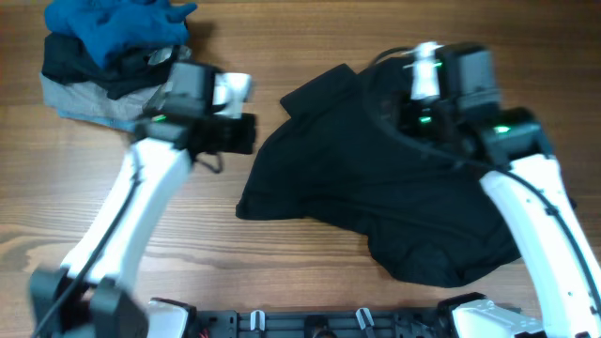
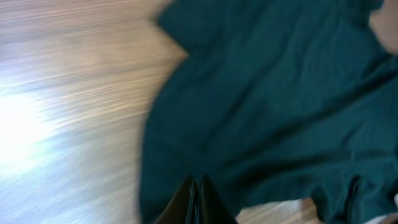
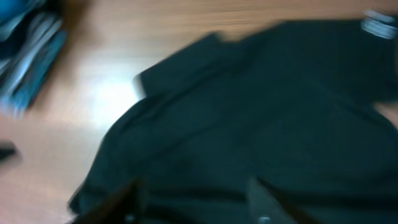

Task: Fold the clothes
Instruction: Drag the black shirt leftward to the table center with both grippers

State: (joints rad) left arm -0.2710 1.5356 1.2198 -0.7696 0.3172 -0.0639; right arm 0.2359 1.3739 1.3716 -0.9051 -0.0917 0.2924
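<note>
Over on the right half of the table (image 1: pixel 282 268), our black garment (image 1: pixel 376 188) lies rumpled with no fold made yet, so nearly everything's left. Left gripper (image 2: pixel 196 198) is pinched shut at its edge, and we can't tell if it's got cloth. The right gripper (image 3: pixel 196 199) has its jaws apart above it, empty.

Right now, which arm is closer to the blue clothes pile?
Left. The left arm sits just beside the pile; the right arm is far across, over the black garment.
</note>
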